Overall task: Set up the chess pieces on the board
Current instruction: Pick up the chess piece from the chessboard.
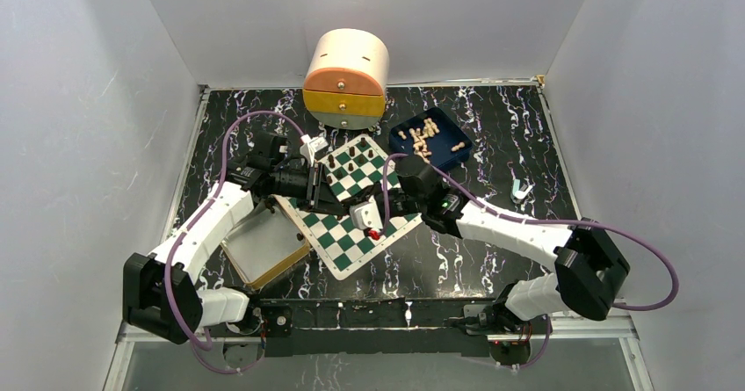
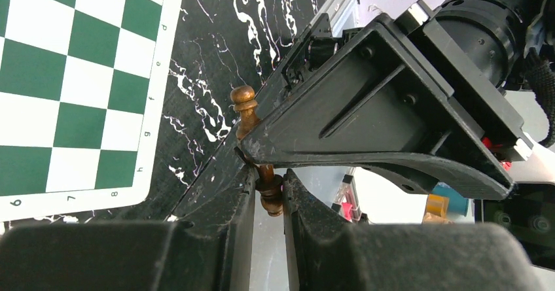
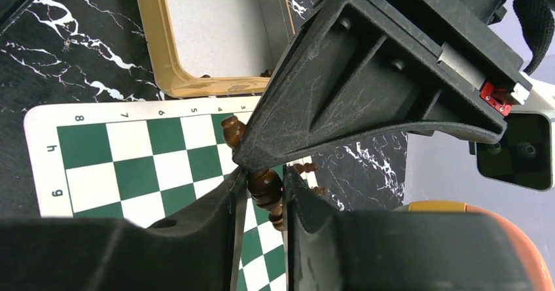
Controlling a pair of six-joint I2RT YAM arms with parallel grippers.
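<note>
One dark piece is clamped by both grippers. The right gripper pinches the piece over the board, head slanting upper left. The left gripper grips the same piece, in a handover.

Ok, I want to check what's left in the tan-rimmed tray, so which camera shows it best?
The right wrist view: the tray is close, its rim and grey floor clear, with small brown pieces against one wall, though partly cropped. The top view shows it small and distant. The left wrist view misses it.
</note>
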